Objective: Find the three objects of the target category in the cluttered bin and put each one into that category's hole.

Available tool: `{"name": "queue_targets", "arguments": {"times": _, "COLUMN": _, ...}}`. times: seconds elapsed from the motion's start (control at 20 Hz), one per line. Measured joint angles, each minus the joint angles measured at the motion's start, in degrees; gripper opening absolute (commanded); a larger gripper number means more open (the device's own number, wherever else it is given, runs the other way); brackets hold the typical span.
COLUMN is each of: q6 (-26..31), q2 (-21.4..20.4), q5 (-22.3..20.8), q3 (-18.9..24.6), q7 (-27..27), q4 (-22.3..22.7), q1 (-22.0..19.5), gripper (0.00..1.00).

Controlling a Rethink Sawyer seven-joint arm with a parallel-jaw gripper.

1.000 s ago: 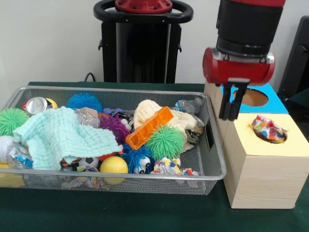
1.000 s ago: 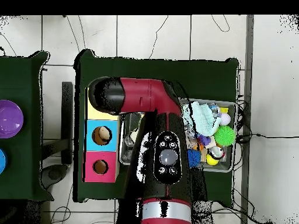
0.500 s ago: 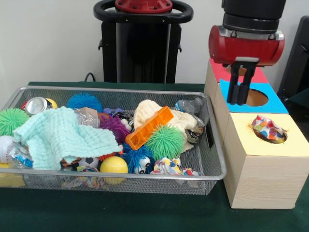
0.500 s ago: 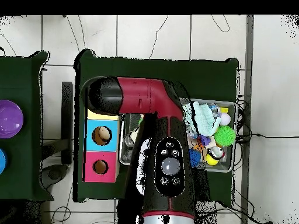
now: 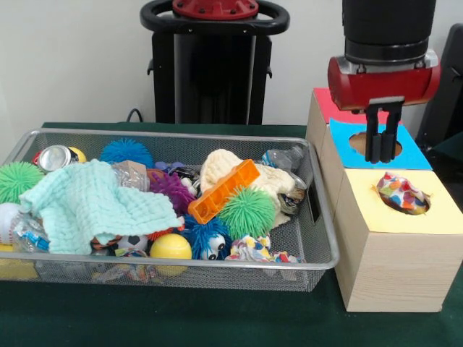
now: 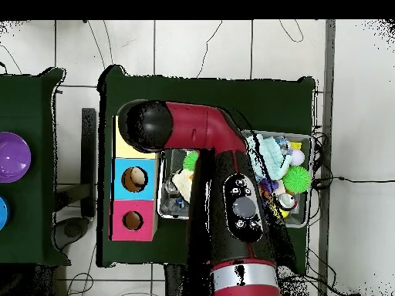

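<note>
The wire mesh bin [image 5: 329, 217] lies on the green table, full of toys and cloths. One colourful printed rag [image 5: 401, 193] sits stuffed in the yellow-faced hole [image 5: 423, 210] of the wooden box, partly sticking out. A second colourful rag [image 5: 253, 249] lies at the bin's front wall, near its right end. A third is not clearly visible. My gripper [image 5: 380, 159] hangs shut and empty above the yellow face, just behind the yellow hole. In the overhead view the arm [image 6: 231, 200] covers the gripper and most of the yellow face [image 6: 126, 146].
A mint-green waffle cloth [image 5: 94, 206], a cream knitted cloth [image 5: 224, 168], an orange toy [image 5: 224, 190], a green spiky ball [image 5: 247, 212], a yellow ball [image 5: 171, 248] and a can [image 5: 54, 157] fill the bin. The blue-faced hole [image 5: 362, 144] and red face [image 5: 325, 107] lie behind the yellow one.
My gripper has moved rightward in the front view and risen, from beside the bin's right end to above the yellow face. The rag in the yellow hole has not moved.
</note>
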Motion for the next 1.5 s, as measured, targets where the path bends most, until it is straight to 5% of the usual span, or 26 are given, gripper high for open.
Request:
{"name": "queue_targets", "arguments": {"times": 0.6, "q6": 0.00, "q2": 0.76, "q5": -0.27, "q3": 5.49, "q7": 0.00, "q4": 2.12, "q1": -2.59, "gripper": 0.00}}
{"name": "queue_targets", "arguments": {"times": 1.5, "q6": -0.04, "q2": 2.99, "q5": -3.87, "q3": 8.13, "q7": 0.00, "q4": 2.10, "q1": -2.84, "gripper": 0.00}}
